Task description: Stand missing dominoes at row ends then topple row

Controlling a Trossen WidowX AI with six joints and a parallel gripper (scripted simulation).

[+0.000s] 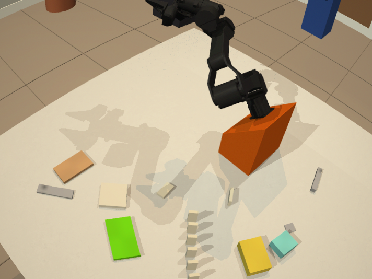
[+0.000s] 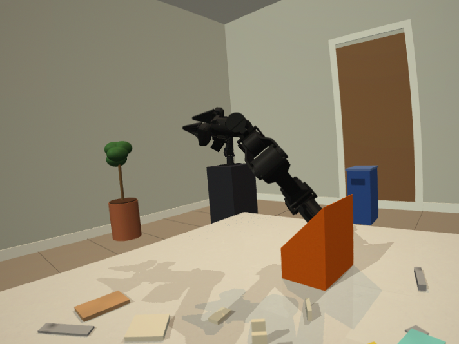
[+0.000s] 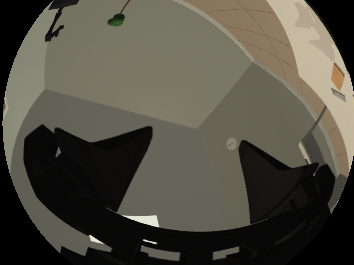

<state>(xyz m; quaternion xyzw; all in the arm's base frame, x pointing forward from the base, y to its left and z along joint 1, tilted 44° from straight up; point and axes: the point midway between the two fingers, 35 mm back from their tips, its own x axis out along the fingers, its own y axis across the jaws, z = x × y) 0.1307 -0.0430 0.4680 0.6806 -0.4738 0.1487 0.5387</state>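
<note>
The black two-fingered end effector (image 1: 154, 11) (image 2: 190, 122) (image 3: 198, 138) is wide open and empty, raised above the table (image 1: 124, 120) (image 2: 214, 244), well away from the standing row of cream rectangular dominoes (image 1: 192, 240) (image 2: 258, 330). Beyond that row, two loose cream dominoes (image 1: 165, 190) (image 1: 231, 196) (image 2: 221, 315) (image 2: 308, 308) await placing.

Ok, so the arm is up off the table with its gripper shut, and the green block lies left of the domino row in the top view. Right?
Not quite: the gripper is open, its fingers wide apart in the wrist view. The rest stands.
</note>
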